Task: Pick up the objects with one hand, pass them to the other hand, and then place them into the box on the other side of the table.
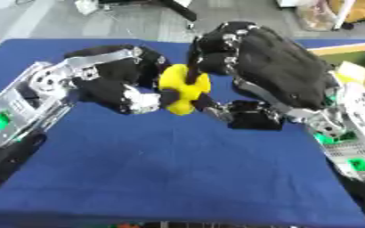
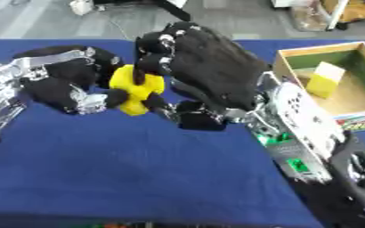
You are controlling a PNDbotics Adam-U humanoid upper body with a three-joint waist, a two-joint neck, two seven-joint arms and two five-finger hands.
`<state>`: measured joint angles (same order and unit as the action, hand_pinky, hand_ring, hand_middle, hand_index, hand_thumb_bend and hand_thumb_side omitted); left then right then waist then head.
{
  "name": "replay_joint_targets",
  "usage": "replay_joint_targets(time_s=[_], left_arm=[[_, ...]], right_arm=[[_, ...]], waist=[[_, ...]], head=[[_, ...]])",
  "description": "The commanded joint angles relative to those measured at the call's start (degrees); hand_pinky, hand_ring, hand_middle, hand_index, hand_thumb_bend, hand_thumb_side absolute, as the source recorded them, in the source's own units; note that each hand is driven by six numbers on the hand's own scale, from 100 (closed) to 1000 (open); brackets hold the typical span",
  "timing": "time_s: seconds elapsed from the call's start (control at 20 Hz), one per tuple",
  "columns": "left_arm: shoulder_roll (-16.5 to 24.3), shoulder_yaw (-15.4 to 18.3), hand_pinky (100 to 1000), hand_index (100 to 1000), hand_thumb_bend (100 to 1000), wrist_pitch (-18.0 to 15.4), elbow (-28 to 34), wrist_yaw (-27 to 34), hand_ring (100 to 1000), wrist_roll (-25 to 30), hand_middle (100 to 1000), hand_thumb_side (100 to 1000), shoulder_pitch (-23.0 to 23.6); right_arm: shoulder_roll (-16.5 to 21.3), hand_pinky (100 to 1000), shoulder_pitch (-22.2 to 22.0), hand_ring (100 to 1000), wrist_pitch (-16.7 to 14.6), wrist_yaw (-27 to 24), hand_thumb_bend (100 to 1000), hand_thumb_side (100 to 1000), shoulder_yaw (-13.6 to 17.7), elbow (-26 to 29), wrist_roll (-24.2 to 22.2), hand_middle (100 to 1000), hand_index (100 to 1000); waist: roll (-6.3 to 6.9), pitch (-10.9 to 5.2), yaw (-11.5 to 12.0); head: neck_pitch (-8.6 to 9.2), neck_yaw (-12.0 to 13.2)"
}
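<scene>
Toy [image 1: 182,89], yellow, sits mid-air over blue table [image 1: 178,173] betw. your hands: left hand [image 1: 119,84] and right hand [image 1: 240,67] both curl fingers on it. Right eye view: box [image 2: 291,58] at right edge w/ yellow block [image 2: 324,80] inside.

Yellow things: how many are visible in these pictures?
2. One yellow object is held between the left hand and right hand; one yellow block lies in the box. Others may be hidden.

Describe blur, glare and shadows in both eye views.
Left eye view: soft throughout, yellow object edges smeared between left hand and right hand. Right eye view: equally soft, box print unreadable. Even light, no glare, faint shadows.
</scene>
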<state>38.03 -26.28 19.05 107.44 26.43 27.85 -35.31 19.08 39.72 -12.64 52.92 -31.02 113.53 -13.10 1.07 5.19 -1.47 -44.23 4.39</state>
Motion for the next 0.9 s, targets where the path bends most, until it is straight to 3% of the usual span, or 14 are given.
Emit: replay_joint_targets(time_s=[0.05,0.1,0.25,0.6,0.9], left_arm=[[1.76,1.68,748,753,590,-1.43,1.63,0.5,625,0.96,626,499,-0.46],[1.94,1.98,764,793,652,-2.03,1.65,0.29,663,1.27,672,535,-0.36],[2.49,3.2,783,838,702,-4.22,1.63,-1.44,710,2.11,729,559,0.03],[3.45,5.58,795,863,715,-7.32,1.09,-4.5,735,1.76,759,581,1.14],[5.5,9.28,798,863,716,-9.26,-0.32,-7.83,750,-2.01,774,581,3.32]], right_arm=[[1.01,669,0.49,552,0.11,0.37,168,100,0.74,1.06,0.98,585,447],[1.06,669,0.48,552,0.11,0.35,166,100,0.76,1.06,1.14,584,445],[1.14,667,0.45,549,0.15,0.28,160,100,0.88,1.06,1.64,580,438],[1.33,666,0.4,546,0.3,0.13,156,100,1.16,1.06,2.64,575,428],[2.99,669,-0.17,551,1.06,0.45,161,100,2.55,1.06,3.85,576,429]], waist=[[-0.64,-1.31,0.06],[-0.65,-1.32,0.07],[-0.65,-1.34,0.06],[-0.69,-1.33,0.0],[-0.76,-1.35,-0.16]], head=[[0.12,-0.16],[0.12,-0.18],[0.12,-0.24],[0.12,-0.34],[0.12,-0.31]])
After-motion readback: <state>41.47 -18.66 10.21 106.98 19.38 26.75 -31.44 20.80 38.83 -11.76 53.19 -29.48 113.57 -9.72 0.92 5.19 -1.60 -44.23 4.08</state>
